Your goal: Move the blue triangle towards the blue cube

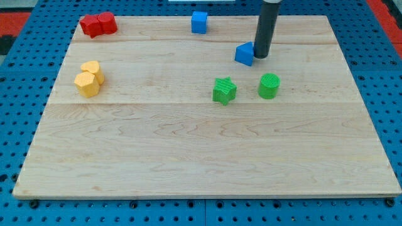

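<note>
Board [188,157] of pale wood fills most of the view, laid on a blue pegboard surround [19,94]. Rod comes down from the view's top right of centre; my tip [260,56] sits on the wood, bare rod with nothing to open or close, pressed against the right side of the blue triangle [244,54], touching or as good as. Blue triangle lies in the upper right-of-centre part of the board. Blue cube [199,22] stands near the top edge, up and to the view's left of the triangle, well apart from it. Others, off the route: green star-like block [223,90] and green cylinder [269,86] below the triangle; two yellow blocks [89,78] touching each other at the view's left; two red blocks [98,24] together in the top left corner. Handling, by my judgement: triangle looks like a small rigid plastic piece, light, likely to slide easily on smooth wood and to spin if pushed off-centre. No gripping possible; best contact is a flat face on the side away from the cube, lower right, pushing up and left through its middle.
</note>
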Robot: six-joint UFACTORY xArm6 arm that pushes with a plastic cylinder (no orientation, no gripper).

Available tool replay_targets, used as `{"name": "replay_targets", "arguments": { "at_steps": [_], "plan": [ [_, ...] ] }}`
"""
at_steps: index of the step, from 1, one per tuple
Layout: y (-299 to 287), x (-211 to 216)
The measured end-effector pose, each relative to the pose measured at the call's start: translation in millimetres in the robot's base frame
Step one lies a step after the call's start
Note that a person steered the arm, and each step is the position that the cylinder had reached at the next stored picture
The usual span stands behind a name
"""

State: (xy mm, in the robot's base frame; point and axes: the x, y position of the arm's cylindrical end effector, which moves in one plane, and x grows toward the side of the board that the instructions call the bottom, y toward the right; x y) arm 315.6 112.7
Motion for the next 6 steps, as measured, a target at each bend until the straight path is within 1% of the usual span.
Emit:
{"name": "replay_targets", "arguments": {
  "at_steps": [1, 2, 3, 4, 5, 6],
  "plan": [
    [-1, 6],
    [-6, 32],
    [-40, 15],
    [-47, -34],
    [-47, -51],
    [-48, -41]
  ]
}}
